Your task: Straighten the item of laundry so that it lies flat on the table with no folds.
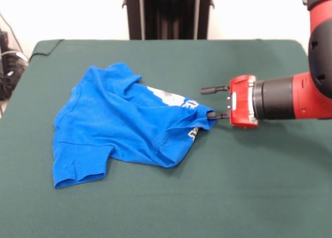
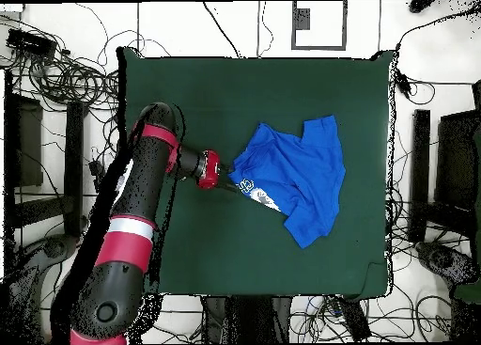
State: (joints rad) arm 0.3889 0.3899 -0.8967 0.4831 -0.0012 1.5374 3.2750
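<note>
One edge of the T-shirt (image 1: 124,126) we found beside the spread-open gripper (image 1: 213,102), so we advised pulling low across the table (image 1: 259,196).

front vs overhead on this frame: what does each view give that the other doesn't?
Front only: the red gripper has two dark fingers spread, the lower finger touching the crumpled bright blue T-shirt's edge, the upper clear of it.
Overhead only: the whole red and black arm, the full dark green felt table, and the cables around it.
Both: shirt still folded, white print partly showing, gripper at its edge.
</note>
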